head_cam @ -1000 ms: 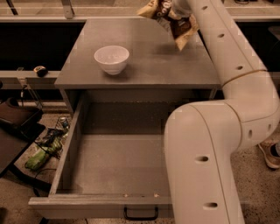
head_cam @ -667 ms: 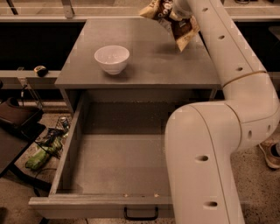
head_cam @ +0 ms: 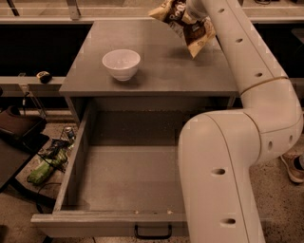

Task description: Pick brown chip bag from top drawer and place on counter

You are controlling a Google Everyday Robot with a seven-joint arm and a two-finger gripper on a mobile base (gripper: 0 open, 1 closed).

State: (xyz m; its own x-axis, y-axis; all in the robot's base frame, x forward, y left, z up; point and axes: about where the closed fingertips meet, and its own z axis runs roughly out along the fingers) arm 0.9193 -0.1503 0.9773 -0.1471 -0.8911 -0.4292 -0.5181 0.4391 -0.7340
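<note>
Risks first. The brown chip bag (head_cam: pixel 195 32) is up in the air over the far right part of the tabletop (head_cam: pixel 161 71), not resting on it; a shadow sits on the grey top below it. It hangs tilted, one pale end up and the other pointing down. As it is let go from this height it could bounce or slide, and that back right corner is near the edges, so it may go off the back or the side. The grip looks to be about the middle of the bag and the film is crinkly and slick, so it could slip out fast. Coming down too hard would crush the chips. The white bowl (head_cam: pixel 121 64) stands well apart to the left, so there is little chance of a knock. The top drawer (head_cam: pixel 128 171) is pulled out and has nothing in it. The big arm (head_cam: pixel 256 71) reaches over its right side; a low swing could catch the drawer wall or the tabletop's front edge.

The tool (head_cam: pixel 191 13) is at the very top of the view, above the back right of the tabletop, mostly hidden behind its own wrist. The bag dangles from it clear of any surface, and the jaws are opening to let it go. How wide the jaws stand can't be seen. It touches nothing but the bag.
</note>
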